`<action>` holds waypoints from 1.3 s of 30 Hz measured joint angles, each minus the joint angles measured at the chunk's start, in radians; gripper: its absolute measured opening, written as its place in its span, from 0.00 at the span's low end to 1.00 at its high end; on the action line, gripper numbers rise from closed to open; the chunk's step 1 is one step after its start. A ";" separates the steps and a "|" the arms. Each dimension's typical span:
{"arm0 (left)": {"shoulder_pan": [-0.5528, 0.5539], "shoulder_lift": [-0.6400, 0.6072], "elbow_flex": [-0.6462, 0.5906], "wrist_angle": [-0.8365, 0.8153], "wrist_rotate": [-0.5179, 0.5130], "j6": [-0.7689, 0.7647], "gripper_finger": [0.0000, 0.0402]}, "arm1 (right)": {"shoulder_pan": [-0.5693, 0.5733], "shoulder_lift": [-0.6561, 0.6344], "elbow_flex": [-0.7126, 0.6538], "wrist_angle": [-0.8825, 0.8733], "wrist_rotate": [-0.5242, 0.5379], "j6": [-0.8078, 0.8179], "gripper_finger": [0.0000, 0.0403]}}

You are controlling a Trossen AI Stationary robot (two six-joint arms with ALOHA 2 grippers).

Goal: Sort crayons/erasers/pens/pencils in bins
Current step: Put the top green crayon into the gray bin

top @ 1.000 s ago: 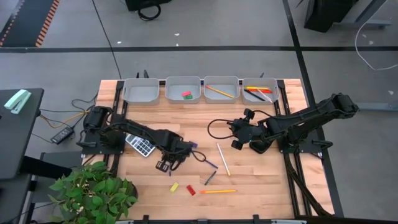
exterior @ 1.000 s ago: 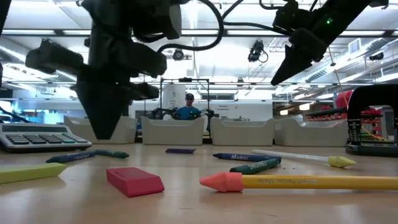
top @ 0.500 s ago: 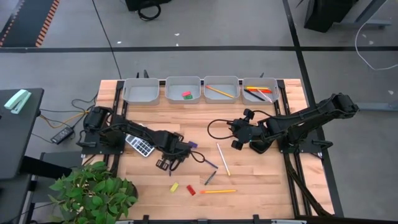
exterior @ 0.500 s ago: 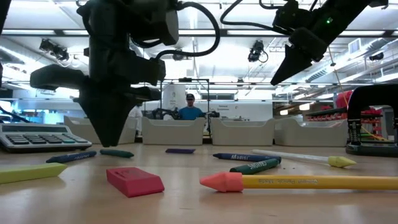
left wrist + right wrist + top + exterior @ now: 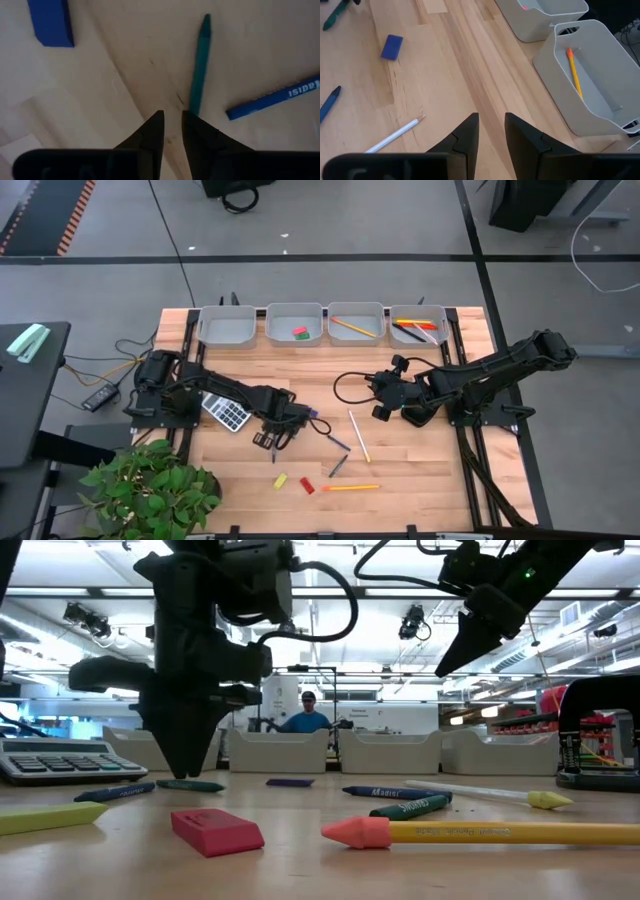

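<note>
My left gripper [image 5: 270,439] points straight down left of the table's middle, its fingers [image 5: 159,120] a little apart with nothing between them. Its tips [image 5: 190,770] hang just above one end of a teal crayon [image 5: 199,65] that lies flat on the wood. A blue crayon [image 5: 275,97] and a blue eraser [image 5: 50,22] lie close by. My right gripper [image 5: 383,412] waits open, raised over the table's middle right [image 5: 450,660]. Four grey bins [image 5: 296,325] stand along the far edge. One holds erasers [image 5: 300,333], another a pencil [image 5: 574,72].
A calculator [image 5: 226,413] lies left of my left gripper. Near the front edge lie a yellow eraser [image 5: 281,480], a red eraser [image 5: 217,830], a long orange pencil [image 5: 470,832], a green crayon [image 5: 410,807] and a white pencil [image 5: 358,435]. A plant [image 5: 150,490] stands off the near left corner.
My left gripper has edged a little toward the table's right, over the teal crayon, and has sunk slightly closer to the wood. Nothing on the table has shifted.
</note>
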State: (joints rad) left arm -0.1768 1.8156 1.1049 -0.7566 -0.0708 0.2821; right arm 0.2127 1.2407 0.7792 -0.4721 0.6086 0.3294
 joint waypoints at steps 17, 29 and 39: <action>0.000 -0.003 0.028 -0.050 -0.060 -0.009 0.34 | 0.000 0.000 0.000 -0.001 0.000 -0.015 0.26; -0.019 -0.003 0.034 -0.040 0.019 -0.063 0.29 | 0.000 0.000 0.000 -0.001 0.000 -0.016 0.26; -0.030 -0.003 0.034 -0.039 0.067 -0.081 0.27 | 0.000 0.000 0.000 -0.001 0.000 -0.006 0.26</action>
State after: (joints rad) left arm -0.2070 1.8122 1.1385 -0.7958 -0.0040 0.2014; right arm 0.2125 1.2407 0.7792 -0.4732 0.6086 0.3233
